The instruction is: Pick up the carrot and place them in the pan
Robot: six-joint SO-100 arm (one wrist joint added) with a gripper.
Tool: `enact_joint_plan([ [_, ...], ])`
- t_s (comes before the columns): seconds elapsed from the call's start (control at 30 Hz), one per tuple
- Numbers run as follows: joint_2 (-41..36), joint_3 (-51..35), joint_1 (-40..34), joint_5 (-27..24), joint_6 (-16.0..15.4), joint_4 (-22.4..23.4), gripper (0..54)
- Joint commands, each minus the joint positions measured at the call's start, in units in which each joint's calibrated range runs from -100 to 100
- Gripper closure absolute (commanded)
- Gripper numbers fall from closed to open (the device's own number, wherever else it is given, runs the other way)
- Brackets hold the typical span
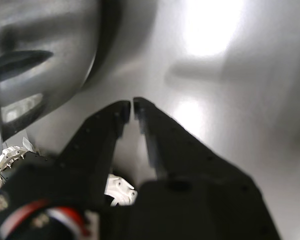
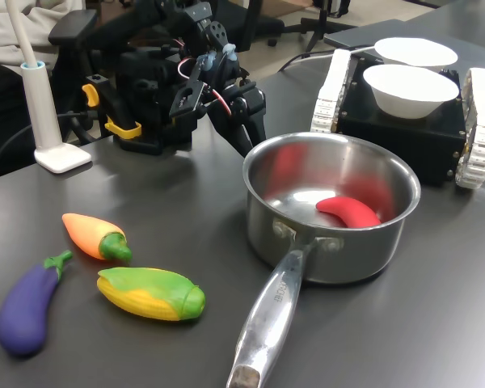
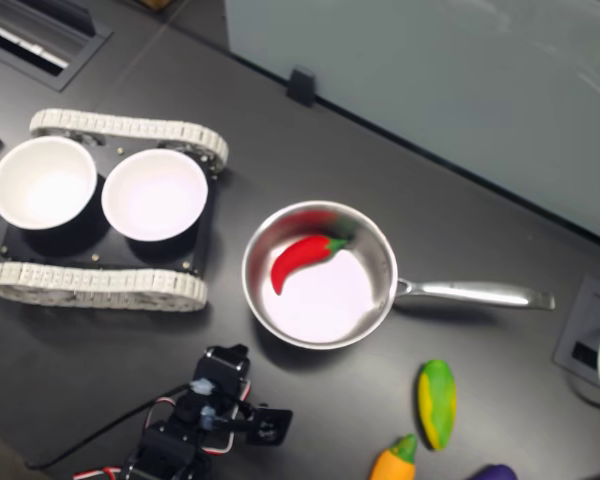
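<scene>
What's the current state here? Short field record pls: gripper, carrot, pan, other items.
gripper: shut, empty, low beside the pan's outer wall
carrot: on the table, untouched, near the corn
pan: upright, handle toward the first exterior view's camera
pan contents: red curved toy only
eggplant: on the table beside the corn
white bowls: two, on a tracked base

I count one pan [image 2: 331, 206] on the tabletop [image 2: 436, 323], and inside it one red curved toy [image 2: 349, 212]. Loose on the tabletop lie three toy vegetables — one carrot [image 2: 97, 236], one corn [image 2: 151, 293], one purple eggplant [image 2: 27, 306]. Two white bowls [image 2: 411, 89] sit side by side on one black tracked vehicle [image 2: 404, 129], which carries two white tracks. One white lamp base [image 2: 61, 155] stands at the first exterior view's left. My own fingers [image 1: 122, 117] number two — both black.
</scene>
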Motion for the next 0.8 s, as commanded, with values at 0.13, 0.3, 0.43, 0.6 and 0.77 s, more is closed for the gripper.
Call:
enact_joint_plan([
  [0.13,-0.7,-2.1,-0.4,0.3,0.0,-0.2,53.3],
  [0.3,-0.7,-2.1,-0.4,0.2,0.0,-0.2,53.3],
  [0.43,-0.7,-2.1,-0.1,0.1,0.0,-0.2,53.3],
  [0.6,-0.7,-2.1,-0.5,0.3,0.0,-0.2,53.3],
  [0.77,-0.7,-2.1,-0.3,0.3,0.0,-0.2,53.3],
])
